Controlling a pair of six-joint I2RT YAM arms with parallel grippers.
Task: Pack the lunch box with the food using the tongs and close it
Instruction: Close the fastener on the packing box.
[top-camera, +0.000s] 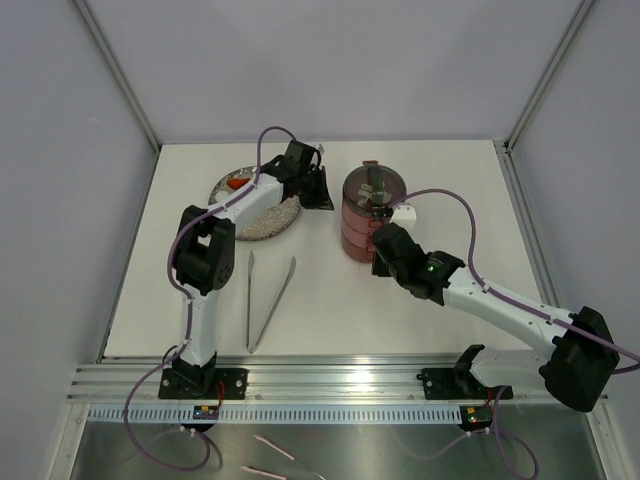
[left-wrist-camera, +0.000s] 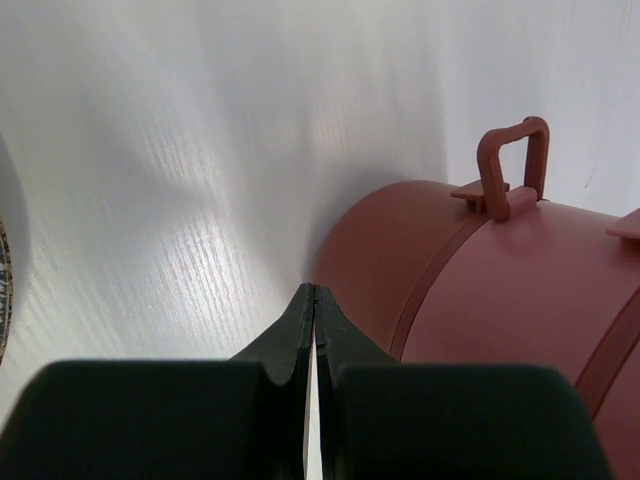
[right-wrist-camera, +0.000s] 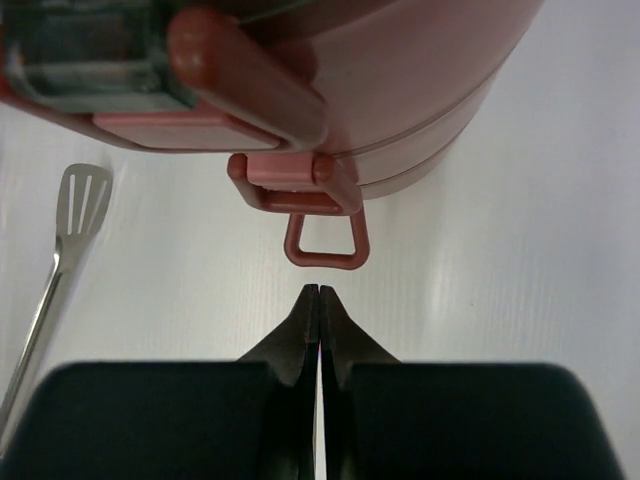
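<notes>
Tabletop (top-camera: 420, 300): white, grey walls on three sides, rail with both arm bases along the near edge.
Lunch box (top-camera: 355, 220): dark-red tiers stacked into one tower, lid on, carry bar across the top. Stands upright, a little right of centre.
Left end effector (left-wrist-camera: 315, 300): fingers pressed together, nothing between them. Sits well above the tabletop, just left of the lunch box, tips right at its side wall. Cannot tell if they touch.
Right end effector (right-wrist-camera: 318, 300): fingers pressed together, nothing between them. On the near side of the lunch box, tips aimed at a hanging clasp loop (right-wrist-camera: 327, 263) and just short of it, with a thin gap showing.
Tongs (right-wrist-camera: 75, 220): flat on the tabletop, near-left of the lunch box, V opening toward the far side. Well apart from both end effectors, untouched.
Plate (top-camera: 270, 225): grey speckled, left of the lunch box, left arm reaching over it.
Food (top-camera: 235, 183): one orange piece on the plate's far-left part. Whether the arm hides more, cannot tell.
</notes>
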